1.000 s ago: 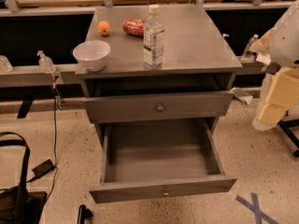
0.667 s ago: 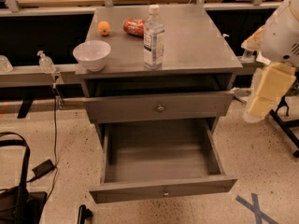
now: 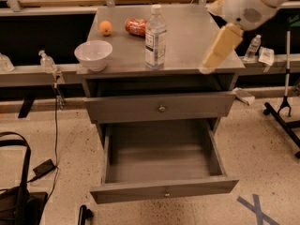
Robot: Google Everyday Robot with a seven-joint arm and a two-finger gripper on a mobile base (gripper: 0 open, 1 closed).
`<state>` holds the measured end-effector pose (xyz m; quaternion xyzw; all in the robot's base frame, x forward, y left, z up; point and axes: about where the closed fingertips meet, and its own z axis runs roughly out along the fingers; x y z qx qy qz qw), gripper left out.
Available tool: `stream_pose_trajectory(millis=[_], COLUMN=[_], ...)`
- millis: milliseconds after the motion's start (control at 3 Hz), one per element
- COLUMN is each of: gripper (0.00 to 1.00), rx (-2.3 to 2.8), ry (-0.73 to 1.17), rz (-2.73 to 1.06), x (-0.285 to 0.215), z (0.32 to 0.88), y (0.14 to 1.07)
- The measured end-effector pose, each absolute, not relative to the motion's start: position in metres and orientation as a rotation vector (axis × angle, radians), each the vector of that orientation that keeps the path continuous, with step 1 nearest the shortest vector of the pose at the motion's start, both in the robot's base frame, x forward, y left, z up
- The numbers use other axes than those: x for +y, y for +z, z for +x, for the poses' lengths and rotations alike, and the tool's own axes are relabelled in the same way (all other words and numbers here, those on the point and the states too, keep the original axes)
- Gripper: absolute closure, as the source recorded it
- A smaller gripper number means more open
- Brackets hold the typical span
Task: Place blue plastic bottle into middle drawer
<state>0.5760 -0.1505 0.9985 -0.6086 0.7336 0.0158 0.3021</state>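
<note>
The blue plastic bottle, clear with a white cap and a white label, stands upright near the middle of the grey cabinet top. The middle drawer is pulled out wide below, and its flat floor holds nothing. My gripper is at the tip of the white arm segment. It hangs over the right part of the cabinet top, to the right of the bottle and apart from it.
A white bowl, an orange and a red can sit on the cabinet top left of the bottle. The drawer above sticks out slightly. A black bag lies at the lower left and a stand base at the right.
The arm has swung left and up from beside the cabinet's right side to over its right top. The bottle and drawers have not moved.
</note>
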Motion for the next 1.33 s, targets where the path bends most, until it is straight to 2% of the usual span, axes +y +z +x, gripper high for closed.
stream_pose_trajectory(millis=[333, 667, 1333], gripper=[0.00, 0.00, 0.00], rx=[1.821, 1.757, 1.667], ry=[0.073, 0.195, 0.463], rz=[-1.493, -1.340, -0.926], x=[-0.123, -0.102, -0.068], z=[0.635, 0.674, 0.740], y=[1.028, 1.028, 0.985])
